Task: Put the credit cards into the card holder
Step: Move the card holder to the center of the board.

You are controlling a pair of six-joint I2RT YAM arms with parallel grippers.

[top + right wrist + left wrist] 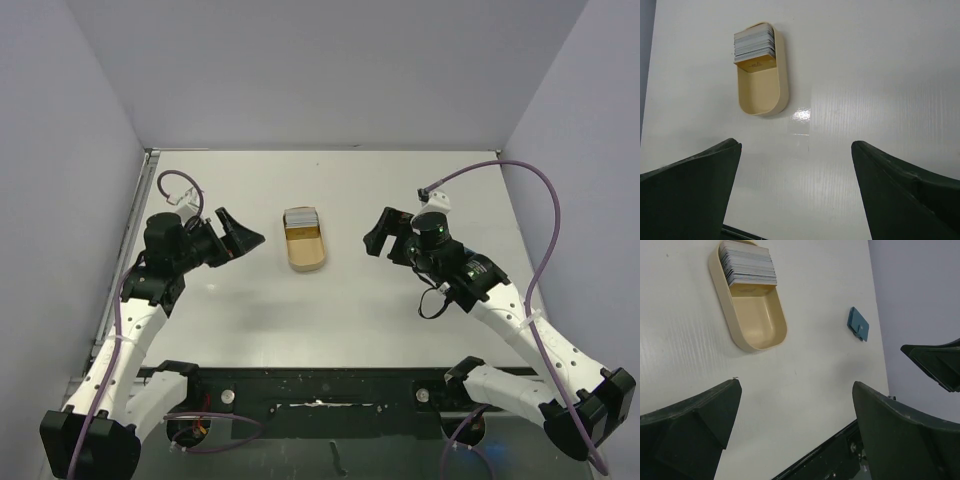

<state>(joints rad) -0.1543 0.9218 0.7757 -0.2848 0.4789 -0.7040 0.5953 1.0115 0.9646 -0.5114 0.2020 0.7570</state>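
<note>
The credit cards (301, 217) are a grey-white stack standing in the far end of a tan oblong tray (306, 258) at the table's middle. They also show in the left wrist view (748, 262) and the right wrist view (754, 42). The card holder (858, 324), small and teal, lies closed on the table beyond the tray in the left wrist view; in the top view it is hidden under the right arm. My left gripper (243, 236) is open and empty left of the tray. My right gripper (378, 236) is open and empty right of the tray.
The tray's near half (757, 315) holds nothing. The right gripper's dark fingers (935, 360) show to the right of the card holder in the left wrist view. Grey walls close in the table on the left, back and right. A black rail (320, 385) runs along the near edge.
</note>
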